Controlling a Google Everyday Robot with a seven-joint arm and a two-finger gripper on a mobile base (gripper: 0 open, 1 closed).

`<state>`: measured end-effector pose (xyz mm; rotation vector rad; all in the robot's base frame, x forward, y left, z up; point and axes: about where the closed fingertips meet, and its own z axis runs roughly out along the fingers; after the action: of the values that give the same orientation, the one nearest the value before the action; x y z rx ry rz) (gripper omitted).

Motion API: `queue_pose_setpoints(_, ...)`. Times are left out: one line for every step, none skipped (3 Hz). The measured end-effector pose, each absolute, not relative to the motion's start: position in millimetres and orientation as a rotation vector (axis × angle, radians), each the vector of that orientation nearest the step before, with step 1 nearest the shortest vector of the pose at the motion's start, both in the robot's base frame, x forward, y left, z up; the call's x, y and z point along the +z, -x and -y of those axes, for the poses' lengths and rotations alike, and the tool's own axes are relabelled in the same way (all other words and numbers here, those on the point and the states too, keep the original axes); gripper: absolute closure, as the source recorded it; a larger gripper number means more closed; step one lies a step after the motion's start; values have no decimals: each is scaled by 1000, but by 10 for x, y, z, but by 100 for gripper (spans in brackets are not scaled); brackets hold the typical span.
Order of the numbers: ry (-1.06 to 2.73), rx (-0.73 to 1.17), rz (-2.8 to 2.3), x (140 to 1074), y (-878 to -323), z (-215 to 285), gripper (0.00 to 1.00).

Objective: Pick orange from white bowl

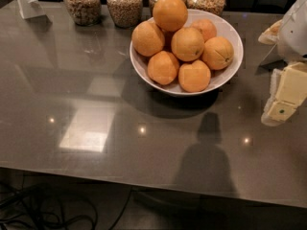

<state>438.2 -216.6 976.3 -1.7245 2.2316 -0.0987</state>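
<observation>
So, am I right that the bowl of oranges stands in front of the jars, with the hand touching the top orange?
Not quite. The hand is not touching the top orange; it hangs apart from the bowl, at the right edge of the camera view. The bowl of oranges does stand in front of the jars.

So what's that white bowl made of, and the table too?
The white bowl looks like glazed ceramic: its rim is smooth and glossy. The table seems to be polished stone or laminate, hard to say which, and it shines with reflections. The claw, over the table's right side, looks like pale plastic.
</observation>
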Motion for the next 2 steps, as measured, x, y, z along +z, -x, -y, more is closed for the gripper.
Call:
queue_pose_setpoints(1724,-99,-2232,9763,-4382,2166,0)
queue_pose_setpoints(1684,-37,-2173,9796,-4482,2079,0)
